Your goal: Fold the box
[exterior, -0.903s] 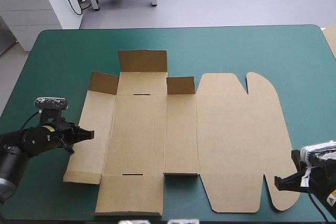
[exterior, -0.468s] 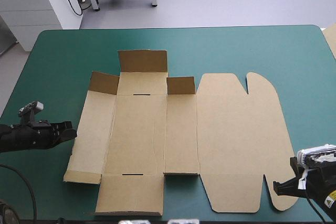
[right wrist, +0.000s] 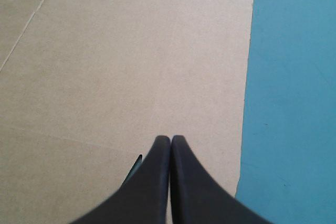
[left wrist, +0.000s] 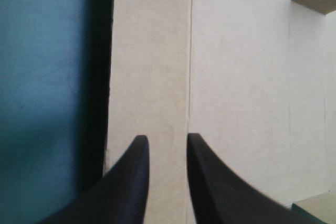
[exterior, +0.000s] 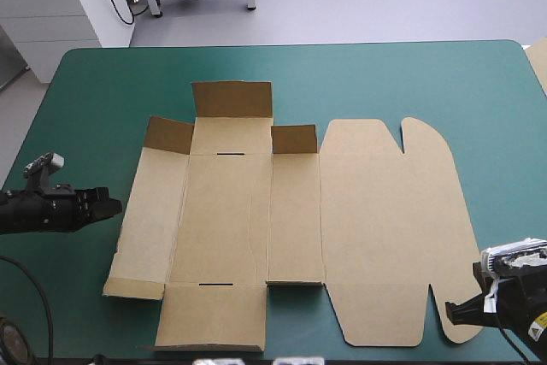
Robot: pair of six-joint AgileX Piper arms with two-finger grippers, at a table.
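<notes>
High view: you are looking at the box (exterior: 376,228) lying opened out as a cut brown sheet across the middle of the table (exterior: 111,83), its wide lid panel reaching toward the table's right edge. Most of the sheet is lying flat. Three short flaps along its far side are standing partly raised.

The left gripper (exterior: 109,203) is sitting low near the table's left edge and pointing at the box's left panel. Its tips are just beside that panel's outer edge; from above you cannot tell whether they are touching the board. In the left wrist view its fingers (left wrist: 126,192) are standing a little apart. The left panel is showing through the narrow gap and running on ahead of the tips, with the teal-green cover (left wrist: 47,77) lying off to one side.

The right gripper (exterior: 453,312) is sitting by the table's near right corner, with its tips at the rounded near corner of the lid panel. In the right wrist view its fingers are pressing together into one pointed arch. They are hanging over brown board just inside the lid's right edge.
</notes>
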